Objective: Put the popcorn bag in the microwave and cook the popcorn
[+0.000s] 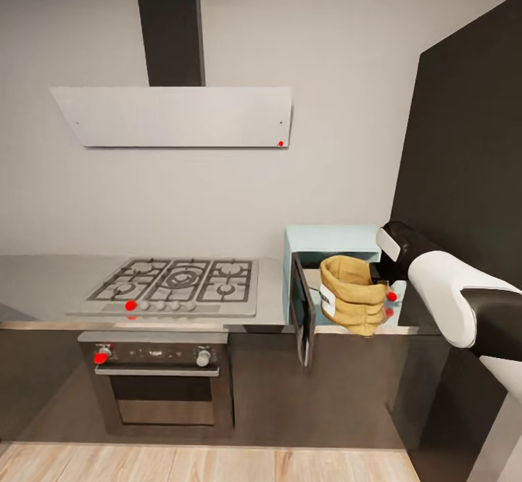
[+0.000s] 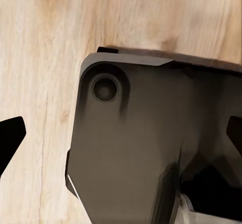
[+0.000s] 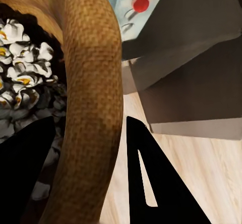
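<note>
The tan popcorn bag (image 1: 351, 295) hangs tilted in the air in front of the pale mint-blue microwave (image 1: 330, 238), whose dark door (image 1: 301, 309) stands swung open. My right gripper (image 1: 381, 279) is shut on the bag's rolled rim (image 3: 93, 98), one finger inside the bag and one outside. Puffed white popcorn (image 3: 22, 77) fills the bag. The microwave's side panel with red knobs (image 3: 132, 6) lies just beyond the bag. The grey countertop (image 1: 43, 279) runs left from the microwave. My left gripper (image 2: 121, 138) is open, pointing down at the floor.
A gas hob (image 1: 177, 283) sits in the countertop with a built-in oven (image 1: 161, 380) below and a hood (image 1: 177, 116) above. A tall dark cabinet (image 1: 464, 177) stands right of the microwave. The robot's dark base (image 2: 151, 148) lies on the wood floor (image 2: 40, 57).
</note>
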{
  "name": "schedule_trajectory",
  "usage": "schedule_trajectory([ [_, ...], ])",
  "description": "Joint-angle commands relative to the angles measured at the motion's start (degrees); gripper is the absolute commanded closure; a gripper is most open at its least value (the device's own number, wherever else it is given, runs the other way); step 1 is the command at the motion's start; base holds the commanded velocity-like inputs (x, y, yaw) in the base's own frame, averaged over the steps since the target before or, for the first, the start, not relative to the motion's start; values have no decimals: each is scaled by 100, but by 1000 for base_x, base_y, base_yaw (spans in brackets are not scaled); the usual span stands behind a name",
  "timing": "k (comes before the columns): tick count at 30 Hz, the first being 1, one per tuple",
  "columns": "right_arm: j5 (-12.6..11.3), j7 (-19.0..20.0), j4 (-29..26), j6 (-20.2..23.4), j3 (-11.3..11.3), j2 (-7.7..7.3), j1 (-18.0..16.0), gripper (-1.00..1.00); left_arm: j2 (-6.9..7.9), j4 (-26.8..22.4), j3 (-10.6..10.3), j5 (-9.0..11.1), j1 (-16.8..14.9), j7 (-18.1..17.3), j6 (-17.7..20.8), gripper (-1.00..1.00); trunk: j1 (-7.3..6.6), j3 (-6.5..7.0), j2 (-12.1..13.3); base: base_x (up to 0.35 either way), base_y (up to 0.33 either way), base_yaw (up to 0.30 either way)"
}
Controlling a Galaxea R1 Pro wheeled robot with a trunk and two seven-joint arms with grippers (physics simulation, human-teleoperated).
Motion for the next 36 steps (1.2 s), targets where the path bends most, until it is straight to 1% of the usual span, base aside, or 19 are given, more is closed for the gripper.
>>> schedule_trajectory([
  [1,-68,-42,-35,15,7,-9,-4,100,-3,-10,6,39,2,8,-8,-100,4,-8,-6,223,0,0],
  [23,-75,-45,-79,15,16,-24,-6,100,-3,-10,6,39,2,8,-8,-100,4,-8,-6,204,0,0],
  [36,-64,-56,-79,15,16,-26,-3,100,-4,-10,6,39,2,8,-8,-100,4,-8,-6,146,0,0],
])
